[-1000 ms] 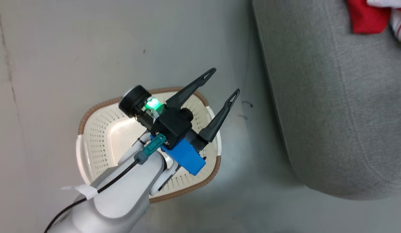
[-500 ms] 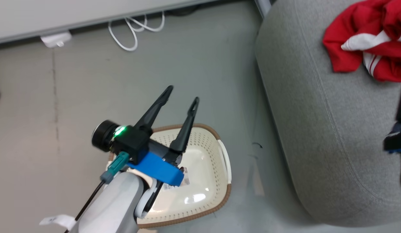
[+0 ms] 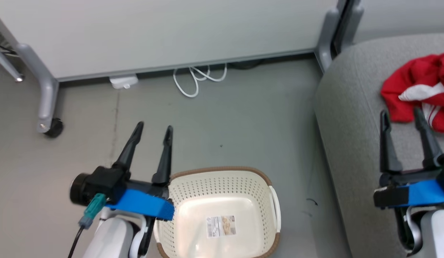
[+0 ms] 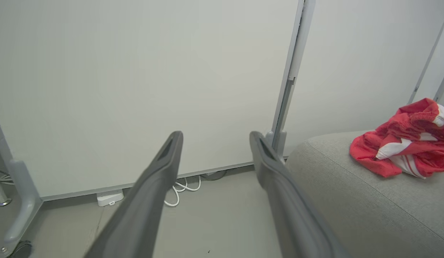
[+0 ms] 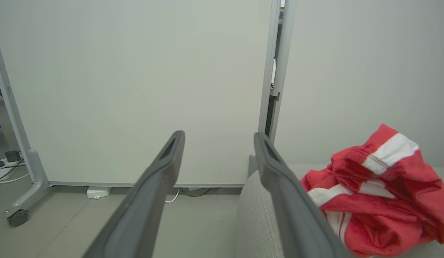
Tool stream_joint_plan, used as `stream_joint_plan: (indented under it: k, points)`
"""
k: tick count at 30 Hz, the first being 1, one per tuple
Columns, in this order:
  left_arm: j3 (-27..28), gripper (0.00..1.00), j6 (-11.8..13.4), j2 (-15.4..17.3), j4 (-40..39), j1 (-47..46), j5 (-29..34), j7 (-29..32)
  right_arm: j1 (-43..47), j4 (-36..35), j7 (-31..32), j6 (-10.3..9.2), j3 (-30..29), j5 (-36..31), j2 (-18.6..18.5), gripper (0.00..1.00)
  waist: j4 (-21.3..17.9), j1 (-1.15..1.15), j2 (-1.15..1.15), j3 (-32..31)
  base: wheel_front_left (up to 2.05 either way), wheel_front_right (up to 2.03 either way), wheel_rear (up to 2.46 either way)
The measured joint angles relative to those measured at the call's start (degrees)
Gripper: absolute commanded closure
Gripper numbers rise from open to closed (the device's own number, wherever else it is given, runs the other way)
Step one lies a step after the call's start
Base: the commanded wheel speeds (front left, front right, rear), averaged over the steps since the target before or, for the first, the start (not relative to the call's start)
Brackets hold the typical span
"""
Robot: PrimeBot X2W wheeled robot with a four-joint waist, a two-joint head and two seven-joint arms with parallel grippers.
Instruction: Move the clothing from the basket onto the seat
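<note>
Step in hand: judged from how things lie, the moving is done, with the clothing already on the seat.
Clothing: the bright red soft fabric clothing (image 3: 415, 89) with white stripes lies crumpled in one heap on the large grey woven-fabric seat (image 3: 351, 143), well apart from the basket. I cannot tell whether the heap is one garment or two.
Basket: the cream-white perforated plastic basket (image 3: 222, 169) with a brown woven-look rim stands on the grey floor (image 3: 243, 125) just beside the seat. Its pale bottom is bare apart from a paper label (image 3: 221, 226). Its near edge is cut off by the frame.
Left hand: the left hand (image 3: 154, 126) hangs over the floor at the basket's left corner, its two dark fingers spread and nothing between them.
Right hand: the right hand (image 3: 401, 111) hovers above the seat just short of the heap, fingers parted and carrying nothing.
Next move: it calls for both hands to draw back empty and leave the heap on the seat.
Head view gives: the basket's inside and both hands at once, which neither wrist view offers.
Left wrist view gives: the left hand (image 4: 215, 134) aimed at a white partition panel (image 4: 136, 71), a white cable (image 4: 179, 193) at its foot, and the heap (image 4: 401, 150) seen from the side on the seat (image 4: 351, 200).
Right wrist view gives: the right hand (image 5: 219, 133) with the heap (image 5: 379, 200) close at its right, folds and a white band plain.
</note>
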Motion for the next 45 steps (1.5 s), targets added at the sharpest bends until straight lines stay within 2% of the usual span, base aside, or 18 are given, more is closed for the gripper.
stream_joint_plan:
  k: [6,12,22,33,34,39,45]
  points:
    - [6.43,0.0,0.15,-1.38,-0.75,3.95,1.82,0.0,4.57,-1.93,0.0,0.0,1.67,-0.15,1.31,0.0,2.03,0.0,0.0,-3.67,0.0,0.0,0.0]
    - [10.2,0.0,-0.26,-2.54,-2.12,7.39,3.45,0.0,9.04,-3.27,0.0,0.0,1.37,-0.2,2.54,0.0,3.01,0.0,0.0,-6.44,0.0,0.0,0.0]
    - [12.79,0.0,-1.83,-3.41,-1.38,11.15,5.37,0.0,13.13,-4.59,0.0,0.0,-0.18,-0.38,3.86,0.0,2.33,0.01,0.0,-8.13,0.0,0.0,0.0]
    - [14.01,0.0,-2.6,-4.23,0.11,11.37,6.64,0.0,13.88,-3.96,0.0,-0.01,-0.57,-0.47,4.2,0.0,2.29,0.01,0.0,-8.64,0.0,0.0,0.0]
    - [13.96,1.0,-2.6,-4.25,0.47,11.45,6.77,0.02,13.9,-3.58,0.0,-0.01,-0.53,-0.46,4.23,1.0,2.28,0.02,0.0,-8.64,0.0,0.0,0.0]
    - [13.81,1.0,-2.6,-4.68,3.01,13.59,6.27,0.62,14.47,-0.73,0.38,-0.01,-0.51,0.13,4.69,1.0,2.27,0.02,0.0,-8.66,0.0,0.0,0.0]
    - [14.63,1.0,-2.61,-4.75,3.21,13.7,-0.1,2.49,14.42,0.22,2.33,-0.01,-0.65,6.79,4.72,1.0,2.16,0.02,0.0,-8.72,0.0,0.0,0.0]
